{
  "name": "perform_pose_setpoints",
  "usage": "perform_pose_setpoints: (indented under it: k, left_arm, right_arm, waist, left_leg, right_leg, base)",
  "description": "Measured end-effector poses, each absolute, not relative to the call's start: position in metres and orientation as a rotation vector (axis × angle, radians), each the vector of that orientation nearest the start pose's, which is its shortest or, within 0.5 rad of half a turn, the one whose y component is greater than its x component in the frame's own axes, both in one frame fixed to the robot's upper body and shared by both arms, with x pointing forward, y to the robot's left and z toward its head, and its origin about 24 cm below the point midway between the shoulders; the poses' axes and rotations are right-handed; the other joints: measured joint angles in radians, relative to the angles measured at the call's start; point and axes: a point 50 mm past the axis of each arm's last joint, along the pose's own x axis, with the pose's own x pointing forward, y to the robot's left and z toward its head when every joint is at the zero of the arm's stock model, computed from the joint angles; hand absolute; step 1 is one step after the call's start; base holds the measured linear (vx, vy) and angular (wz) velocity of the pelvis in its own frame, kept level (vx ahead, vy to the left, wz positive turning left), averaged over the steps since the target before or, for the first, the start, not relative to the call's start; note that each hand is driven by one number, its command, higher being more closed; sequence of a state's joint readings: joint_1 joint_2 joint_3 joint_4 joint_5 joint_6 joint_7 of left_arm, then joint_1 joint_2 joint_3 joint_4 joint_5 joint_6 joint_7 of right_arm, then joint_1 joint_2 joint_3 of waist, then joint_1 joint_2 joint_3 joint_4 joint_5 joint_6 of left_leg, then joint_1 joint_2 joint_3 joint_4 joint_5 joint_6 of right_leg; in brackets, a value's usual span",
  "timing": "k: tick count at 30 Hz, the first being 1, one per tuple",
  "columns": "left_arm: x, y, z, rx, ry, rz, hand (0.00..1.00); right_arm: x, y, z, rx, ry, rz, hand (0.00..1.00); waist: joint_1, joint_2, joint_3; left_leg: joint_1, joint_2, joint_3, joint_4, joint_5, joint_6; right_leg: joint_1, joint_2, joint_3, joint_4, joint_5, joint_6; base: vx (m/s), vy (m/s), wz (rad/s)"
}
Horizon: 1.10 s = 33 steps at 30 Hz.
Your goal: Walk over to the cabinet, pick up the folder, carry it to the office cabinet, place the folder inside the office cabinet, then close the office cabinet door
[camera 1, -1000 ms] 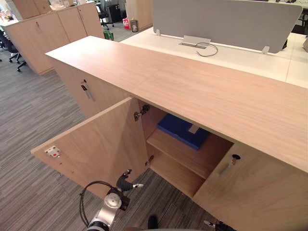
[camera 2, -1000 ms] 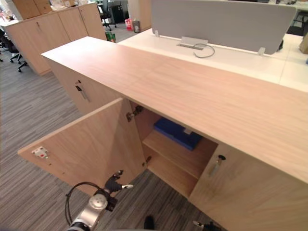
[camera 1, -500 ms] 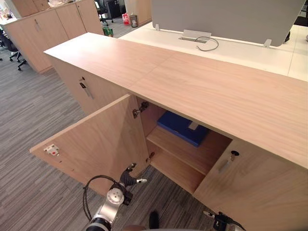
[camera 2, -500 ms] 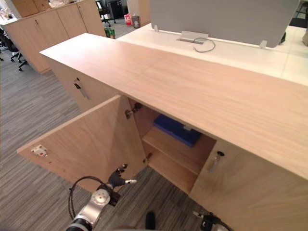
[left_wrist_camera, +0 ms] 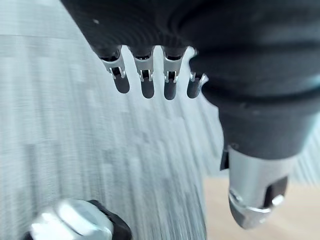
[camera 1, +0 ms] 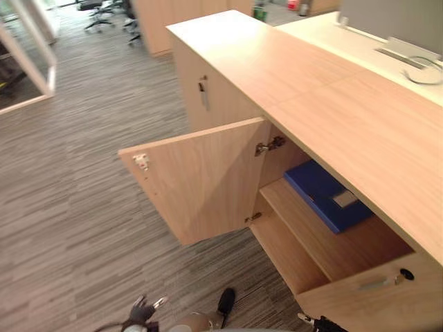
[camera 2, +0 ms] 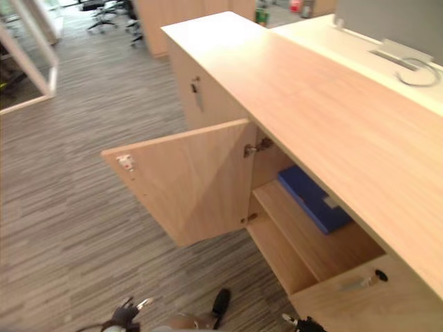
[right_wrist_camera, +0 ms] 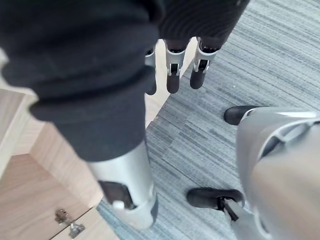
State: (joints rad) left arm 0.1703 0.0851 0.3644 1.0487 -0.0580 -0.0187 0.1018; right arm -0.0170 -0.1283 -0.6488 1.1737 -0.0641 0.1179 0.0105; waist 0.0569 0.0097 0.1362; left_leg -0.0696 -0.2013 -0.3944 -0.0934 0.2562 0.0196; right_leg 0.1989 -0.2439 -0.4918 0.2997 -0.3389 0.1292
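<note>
A blue folder lies flat on the upper shelf inside the light wood office cabinet. The cabinet's door stands swung wide open to the left of the shelf. My left hand hangs low over the grey carpet, in front of and below the open door; its fingers are straight and hold nothing. My right hand hangs low by the cabinet's closed right door, its fingers also straight and empty.
A closed door with a key is left of the open one, and another closed door with a keyed handle is to the right. A white desk stands behind the cabinet. Office chairs and a glass partition are far left.
The whole picture has swung, so the camera has moved; the cabinet now runs more to the right. My left hand shows lower, at the picture's bottom edge. The folder stays on the shelf.
</note>
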Motion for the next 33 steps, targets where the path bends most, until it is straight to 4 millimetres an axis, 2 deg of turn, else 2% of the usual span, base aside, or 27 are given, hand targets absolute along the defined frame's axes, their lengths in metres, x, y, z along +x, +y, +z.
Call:
perform_pose_setpoints:
  k: [2,4,6,8,9,10,11,13,14,15,16,17,18,19,20,21,22,23,24,25,26,27,28,29,33]
  left_arm:
    - [-0.014,0.232,-0.168,-0.168,1.340,0.660,0.00]
    - [-0.036,0.223,-0.170,-0.211,1.417,0.674,0.00]
    - [-0.037,0.211,-0.172,-0.245,1.430,0.660,0.00]
    - [-0.025,0.211,-0.173,-0.266,1.394,0.667,0.00]
    - [-0.018,0.213,-0.173,-0.275,1.367,0.682,0.00]
    - [-0.012,0.220,-0.171,-0.270,1.337,0.701,0.00]
    - [-0.001,0.226,-0.169,-0.264,1.285,0.710,0.00]
    - [0.006,0.229,-0.167,-0.246,1.239,0.707,0.00]
    - [0.010,0.228,-0.167,-0.232,1.225,0.696,0.00]
    - [0.014,0.233,-0.165,-0.223,1.204,0.706,0.00]
    - [0.020,0.236,-0.164,-0.222,1.186,0.712,0.00]
    - [0.021,0.239,-0.164,-0.257,1.176,0.760,0.00]
    - [0.017,0.240,-0.164,-0.265,1.181,0.782,0.00]
    - [0.013,0.238,-0.164,-0.273,1.189,0.802,0.00]
    - [0.015,0.233,-0.165,-0.277,1.192,0.790,0.00]
    - [0.016,0.229,-0.166,-0.283,1.195,0.781,0.00]
    - [0.027,0.233,-0.165,-0.272,1.166,0.768,0.00]
    - [0.029,0.237,-0.164,-0.256,1.157,0.764,0.00]
    - [0.031,0.238,-0.163,-0.251,1.154,0.759,0.00]
    - [0.037,0.238,-0.163,-0.235,1.147,0.737,0.00]
    - [0.041,0.239,-0.162,-0.221,1.134,0.729,0.00]
    - [0.043,0.240,-0.160,-0.216,1.122,0.732,0.00]
    - [0.050,0.246,-0.157,-0.187,1.093,0.731,0.00]
    - [0.061,0.255,-0.150,-0.139,1.043,0.725,0.00]
    - [0.103,0.292,-0.118,0.046,0.852,0.701,0.00]
  right_arm:
    - [0.083,-0.247,-0.160,0.270,1.189,-0.558,0.00]
    - [0.082,-0.243,-0.162,0.260,1.200,-0.537,0.00]
    - [0.088,-0.238,-0.162,0.212,1.203,-0.479,0.00]
    - [0.091,-0.232,-0.162,0.188,1.203,-0.438,0.00]
    - [0.092,-0.229,-0.163,0.184,1.202,-0.425,0.00]
    - [0.092,-0.224,-0.164,0.188,1.204,-0.409,0.00]
    - [0.091,-0.219,-0.166,0.193,1.219,-0.398,0.00]
    - [0.084,-0.218,-0.168,0.194,1.246,-0.400,0.00]
    - [0.087,-0.220,-0.166,0.188,1.231,-0.403,0.00]
    - [0.094,-0.221,-0.165,0.178,1.214,-0.396,0.00]
    - [0.094,-0.219,-0.165,0.178,1.216,-0.390,0.00]
    - [0.100,-0.220,-0.164,0.170,1.201,-0.390,0.00]
    - [0.102,-0.219,-0.163,0.166,1.196,-0.386,0.00]
    - [0.101,-0.220,-0.163,0.162,1.196,-0.387,0.00]
    - [0.093,-0.224,-0.164,0.151,1.215,-0.399,0.00]
    - [0.090,-0.226,-0.164,0.148,1.222,-0.405,0.00]
    - [0.088,-0.220,-0.166,0.161,1.236,-0.404,0.00]
    - [0.087,-0.213,-0.168,0.177,1.242,-0.395,0.00]
    - [0.086,-0.212,-0.168,0.183,1.242,-0.395,0.00]
    - [0.083,-0.212,-0.169,0.192,1.249,-0.404,0.00]
    - [0.077,-0.213,-0.169,0.191,1.258,-0.412,0.00]
    - [0.075,-0.213,-0.170,0.189,1.261,-0.412,0.00]
    - [0.072,-0.216,-0.169,0.181,1.252,-0.420,0.00]
    - [0.073,-0.219,-0.168,0.167,1.244,-0.420,0.00]
    - [0.082,-0.217,-0.166,0.148,1.218,-0.400,0.00]
  waist:
    - [0.017,-0.006,-0.009]
    - [0.022,-0.016,-0.015]
    - [0.041,-0.022,-0.011]
    - [0.045,-0.030,-0.012]
    - [0.042,-0.032,-0.011]
    - [0.035,-0.047,-0.001]
    - [0.032,-0.051,0.016]
    - [0.039,-0.044,0.015]
    - [0.034,-0.031,0.017]
    - [0.026,-0.052,0.014]
    - [0.012,-0.095,0.020]
    - [0.019,-0.087,0.032]
    - [0.016,-0.095,0.032]
    - [0.008,-0.093,0.028]
    - [0.001,-0.053,0.011]
    - [-0.002,-0.036,0.007]
    - [-0.006,-0.053,0.015]
    - [-0.012,-0.063,0.011]
    - [-0.014,-0.065,0.010]
    - [-0.014,-0.066,0.007]
    - [-0.013,-0.071,-0.010]
    - [-0.013,-0.076,-0.021]
    - [-0.019,-0.078,-0.041]
    - [-0.020,-0.080,-0.048]
    - [-0.022,-0.078,-0.052]
  left_leg:
    - [-0.004,0.038,0.004,0.000,-0.001,-0.016]
    - [-0.016,0.055,-0.004,0.000,0.009,-0.032]
    - [-0.027,0.068,-0.010,0.003,0.014,-0.035]
    - [-0.053,0.067,0.000,0.010,0.023,-0.040]
    - [-0.076,0.071,0.111,0.032,-0.008,0.007]
    - [-0.117,0.104,0.321,0.115,-0.061,0.049]
    - [-0.163,0.155,0.494,0.249,-0.124,0.054]
    - [-0.168,0.155,0.488,0.321,-0.149,0.065]
    - [-0.149,0.161,0.461,0.289,-0.137,0.054]
    - [-0.129,0.133,0.428,0.211,-0.090,-0.002]
    - [-0.132,0.117,0.431,0.230,-0.114,0.005]
    - [-0.185,0.138,0.405,0.442,-0.240,0.032]
    - [-0.196,0.157,0.384,0.524,-0.288,0.004]
    - [-0.189,0.218,0.331,0.580,-0.344,-0.052]
    - [-0.174,0.283,0.249,0.536,-0.363,-0.103]
    - [-0.161,0.302,0.215,0.489,-0.381,-0.159]
    - [-0.145,0.262,0.237,0.438,-0.346,-0.149]
    - [-0.128,0.231,0.263,0.381,-0.321,-0.123]
    - [-0.117,0.215,0.278,0.358,-0.310,-0.110]
    - [-0.088,0.176,0.303,0.316,-0.290,-0.080]
    - [-0.061,0.135,0.336,0.267,-0.272,-0.053]
    - [-0.049,0.114,0.351,0.244,-0.264,-0.042]
    - [-0.030,0.081,0.374,0.198,-0.244,-0.015]
    - [-0.005,0.060,0.399,0.157,-0.223,0.006]
    - [0.056,0.040,0.469,0.096,-0.197,0.030]
  right_leg:
    - [0.020,0.051,-0.005,-0.069,0.030,-0.010]
    - [0.028,0.081,-0.015,-0.108,0.048,-0.016]
    - [0.028,0.103,-0.018,-0.128,0.057,-0.022]
    - [0.032,0.107,-0.053,-0.125,0.058,-0.024]
    - [0.031,0.105,-0.076,-0.123,0.062,-0.025]
    - [0.040,0.099,-0.104,-0.123,0.063,-0.023]
    - [0.061,0.096,-0.125,-0.107,0.064,-0.022]
    - [0.067,0.091,-0.121,-0.054,0.065,-0.021]
    - [0.047,0.082,-0.102,-0.012,0.055,-0.024]
    - [0.041,0.074,-0.087,-0.100,0.091,-0.032]
    - [0.046,0.050,-0.079,-0.116,0.088,-0.020]
    - [0.045,0.022,-0.079,-0.105,0.097,-0.016]
    - [0.044,0.014,-0.070,-0.105,0.105,-0.009]
    - [0.046,0.015,-0.057,-0.120,0.123,0.011]
    - [0.034,0.026,-0.054,-0.135,0.136,0.027]
    - [0.027,0.024,-0.054,-0.135,0.141,0.037]
    - [0.020,-0.025,-0.053,-0.140,0.181,0.041]
    - [0.003,-0.064,-0.045,-0.146,0.231,0.038]
    - [-0.006,-0.086,-0.034,-0.142,0.253,0.039]
    - [-0.022,-0.136,-0.001,-0.125,0.284,0.040]
    - [-0.058,-0.193,0.035,-0.089,0.297,0.039]
    - [-0.078,-0.219,0.053,-0.071,0.302,0.034]
    - [-0.103,-0.260,0.069,-0.052,0.312,0.021]
    - [-0.120,-0.292,0.077,-0.038,0.322,0.009]
    - [-0.160,-0.334,0.064,-0.007,0.350,-0.011]
  base:
    - [-0.05,-0.222,-0.09]
    - [-0.03,-0.184,0.08]
    - [0.00,-0.118,0.10]
    - [0.01,-0.067,0.31]
    - [0.01,-0.015,0.62]
    - [0.02,0.017,0.83]
    - [0.03,0.023,0.76]
    - [0.05,0.056,0.41]
    - [0.00,0.145,0.38]
    - [-0.01,0.162,0.43]
    - [-0.01,0.115,0.15]
    - [0.04,0.051,-0.15]
    - [0.09,0.099,-0.35]
    - [0.11,0.215,-0.15]
    - [0.13,0.311,-0.02]
    - [0.07,0.409,0.08]
    - [0.06,0.427,-0.09]
    - [0.04,0.330,-0.17]
    - [0.08,0.337,-0.32]
    - [0.10,0.445,-0.36]
    - [0.12,0.520,-0.41]
    - [0.13,0.461,-0.43]
    - [0.15,0.394,-0.43]
    - [0.13,0.367,-0.42]
    - [0.00,0.185,-0.56]
